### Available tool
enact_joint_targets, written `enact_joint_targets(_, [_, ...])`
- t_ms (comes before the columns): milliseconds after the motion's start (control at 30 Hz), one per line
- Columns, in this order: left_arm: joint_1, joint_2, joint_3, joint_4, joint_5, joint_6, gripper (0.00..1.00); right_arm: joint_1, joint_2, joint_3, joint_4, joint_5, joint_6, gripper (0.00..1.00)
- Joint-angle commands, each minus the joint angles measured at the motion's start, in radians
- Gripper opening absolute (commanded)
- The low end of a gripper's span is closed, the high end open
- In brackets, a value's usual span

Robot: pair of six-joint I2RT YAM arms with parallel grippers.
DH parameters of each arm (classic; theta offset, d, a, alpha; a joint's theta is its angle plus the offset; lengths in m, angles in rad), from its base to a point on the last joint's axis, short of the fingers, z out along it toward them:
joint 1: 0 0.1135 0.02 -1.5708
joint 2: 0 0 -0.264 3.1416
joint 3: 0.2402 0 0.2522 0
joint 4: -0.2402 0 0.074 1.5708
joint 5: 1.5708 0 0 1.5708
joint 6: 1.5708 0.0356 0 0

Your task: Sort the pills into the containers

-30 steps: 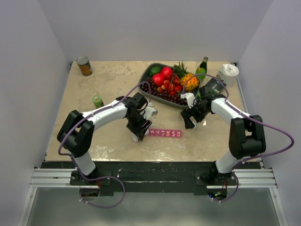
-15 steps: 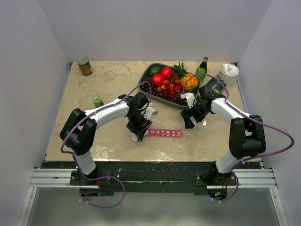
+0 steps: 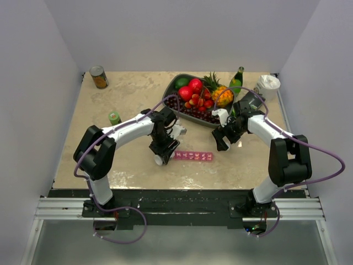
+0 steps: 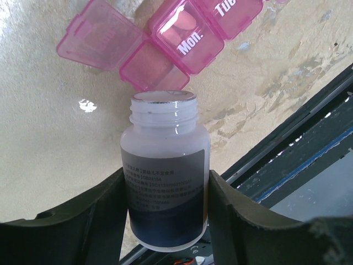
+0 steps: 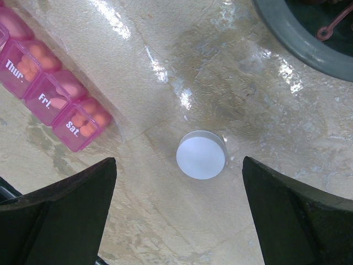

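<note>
The containers (image 3: 193, 156) are a pink strip of day-marked compartments lying on the table. In the left wrist view the end compartment (image 4: 151, 69) stands open, its lid (image 4: 95, 33) flipped back, beside the closed "Mon." one (image 4: 186, 34). My left gripper (image 4: 165, 182) is shut on a white uncapped bottle (image 4: 164, 182), its mouth aimed at that open compartment. Orange pills (image 5: 83, 121) fill the "Thur", "Fri" and "Sat" compartments (image 5: 52, 91). My right gripper (image 5: 179, 163) hangs open over the bottle's white cap (image 5: 201, 154), which lies on the table.
A grey fruit tray (image 3: 177, 83) sits behind the strip. A green glass bottle (image 3: 237, 79) and a white object (image 3: 268, 84) stand at the back right, a tin can (image 3: 99, 77) at the back left, a small green can (image 3: 114, 118) at the left. The table's dark front rail (image 4: 309, 138) runs close by.
The left arm's elbow has drifted slightly to the right while the bottle stays at the strip's left end. The right arm has not moved.
</note>
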Motion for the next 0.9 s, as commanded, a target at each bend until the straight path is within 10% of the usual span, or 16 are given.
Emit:
enact_joint_targets(0, [-0.011, 0.014, 0.060, -0.039, -0.013, -0.020, 0.00, -0.002, -0.025, 0.004, -0.008, -0.018, -0.016, 0.99])
enact_joint_targets(867, [-0.020, 0.025, 0.086, -0.057, -0.028, -0.049, 0.00, -0.005, -0.028, 0.003, -0.009, -0.021, -0.018, 0.99])
